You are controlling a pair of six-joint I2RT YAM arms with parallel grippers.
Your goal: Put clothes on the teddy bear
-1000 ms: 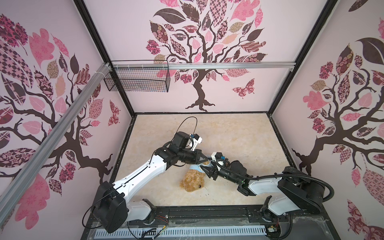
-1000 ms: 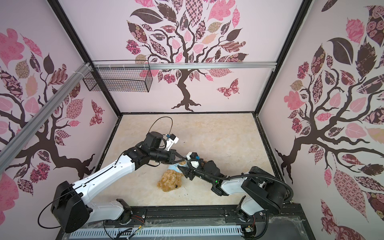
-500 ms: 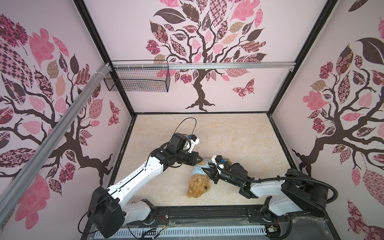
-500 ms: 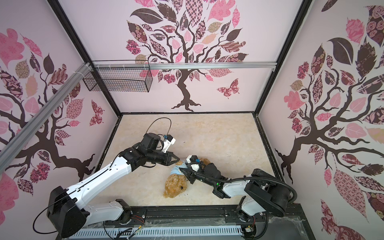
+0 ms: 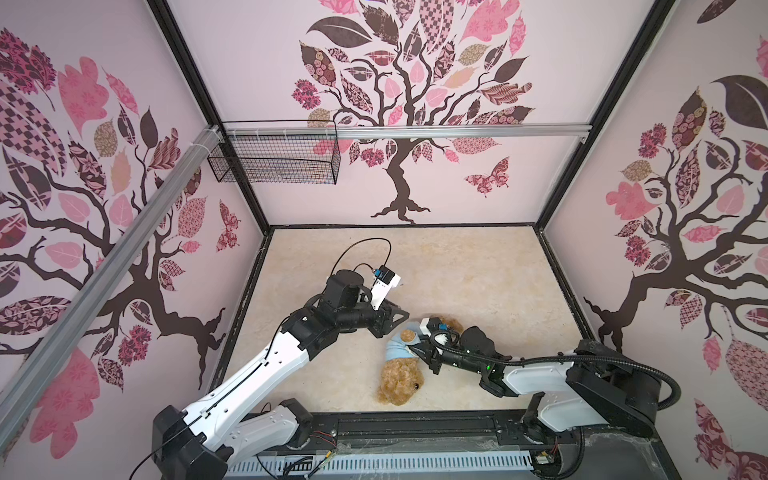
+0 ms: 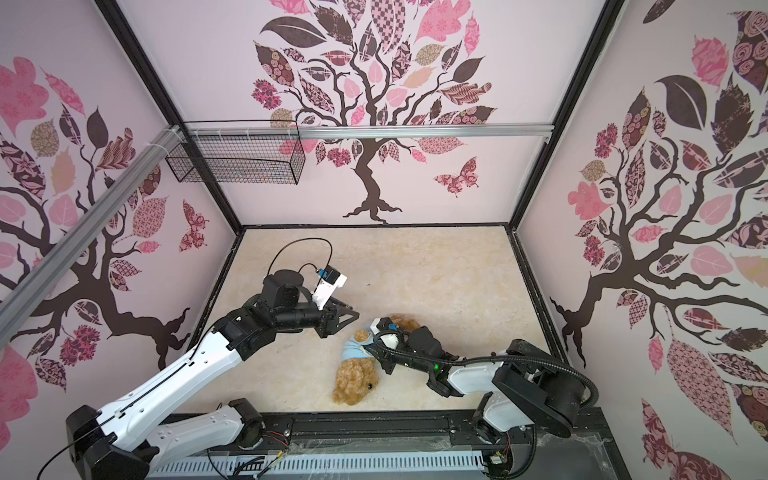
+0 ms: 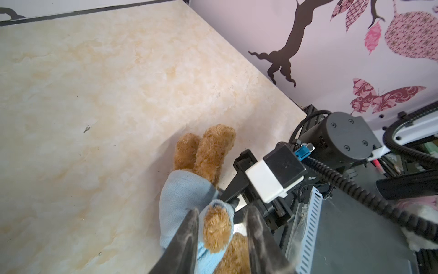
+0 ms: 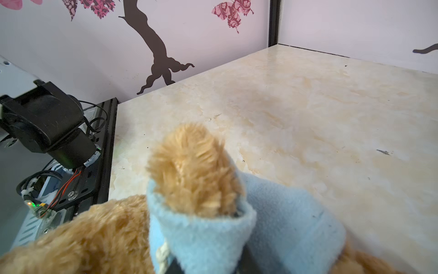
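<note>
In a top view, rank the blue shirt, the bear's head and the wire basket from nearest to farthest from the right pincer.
1. Blue shirt: at the right pincer, on the bear's body.
2. Bear's head: just beyond, toward the front edge.
3. Wire basket: far off, back left corner.

Far tabletop (image 5: 457, 270) open, right pincer (image 5: 415, 350) against teddy bear (image 5: 400, 376)

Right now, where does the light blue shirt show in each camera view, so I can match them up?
Top view: light blue shirt at low centre, wrapped round the teddy bear.
Top view: low centre again.
Left wrist: between the teddy bear's legs and the left hand.
Right wrist: close in the foreground, its cuff round a paw.
Shared landmark: the teddy bear's golden fur poking out of the shirt.
</note>
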